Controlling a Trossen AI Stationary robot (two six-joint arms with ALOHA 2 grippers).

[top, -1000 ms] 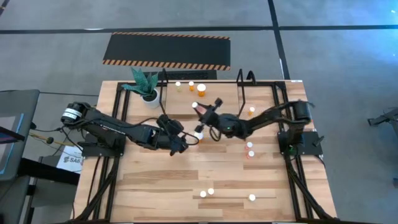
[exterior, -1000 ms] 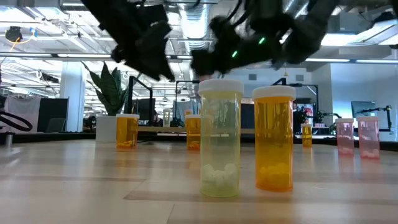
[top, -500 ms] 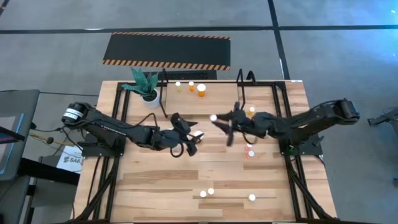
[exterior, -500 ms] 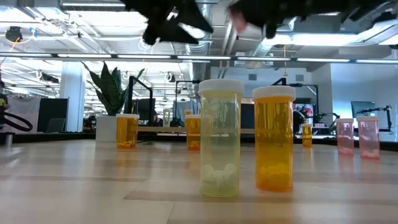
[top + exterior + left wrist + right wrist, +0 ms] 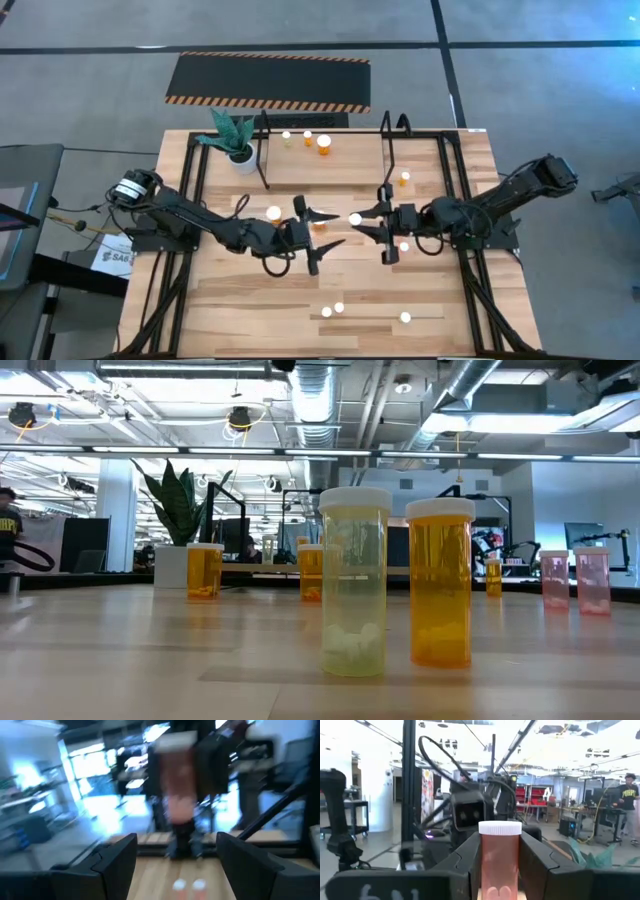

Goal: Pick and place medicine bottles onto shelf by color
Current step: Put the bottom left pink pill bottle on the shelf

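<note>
- Wooden tabletop [image 5: 250, 300] carries everything; a green plant in a white pot [image 5: 233, 138] stands near its far left corner, beside the shelf.
- Left gripper [image 5: 322, 228] hangs over the middle of the tabletop, its fingers [image 5: 117, 857] spread wide with nothing between them, pointed toward the right gripper.
- An orange bottle with a white cap [image 5: 274, 214] stands just behind the left arm.
- On the shelf [image 5: 350, 165] along the far edge, three white-capped bottles [image 5: 306, 140] stand toward its left end.
- Right gripper [image 5: 368, 222] faces the left one across a short gap, fingers [image 5: 470, 860] closed on a red-pink bottle [image 5: 499, 862] held upright with its white cap on top.
- Near the tabletop's front edge stand a yellow bottle [image 5: 353, 582] and an orange bottle [image 5: 440, 582] side by side, and a third cap [image 5: 405, 318] shows farther right.
- Two pink bottles [image 5: 575, 580] stand toward the right edge.
</note>
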